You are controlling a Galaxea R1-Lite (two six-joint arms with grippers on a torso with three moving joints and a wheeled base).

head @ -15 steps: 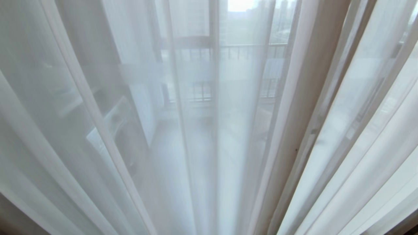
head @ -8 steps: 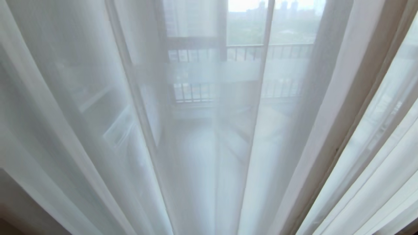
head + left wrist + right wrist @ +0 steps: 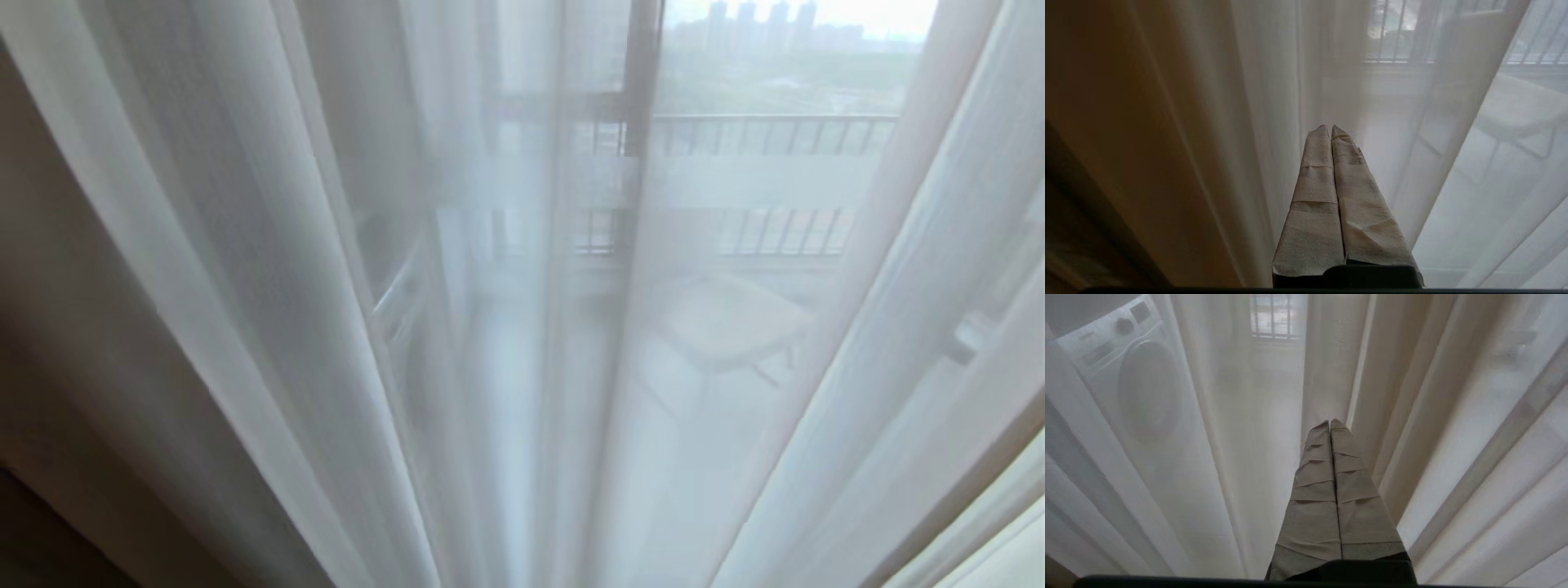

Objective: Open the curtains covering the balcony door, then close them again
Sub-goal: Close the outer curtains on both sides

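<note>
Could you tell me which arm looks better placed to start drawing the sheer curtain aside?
Probably left: the shut left gripper points beside the sheer curtain's edge at the beige drape; the right gripper faces mid-panel folds.

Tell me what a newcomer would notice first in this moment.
The white sheer curtain fills the whole head view, with the barred balcony railing and a pale table showing faintly through it. At the left edge hangs the opaque beige drape. In the wrist views, the left gripper and right gripper point at the folds, shut and empty.
</note>
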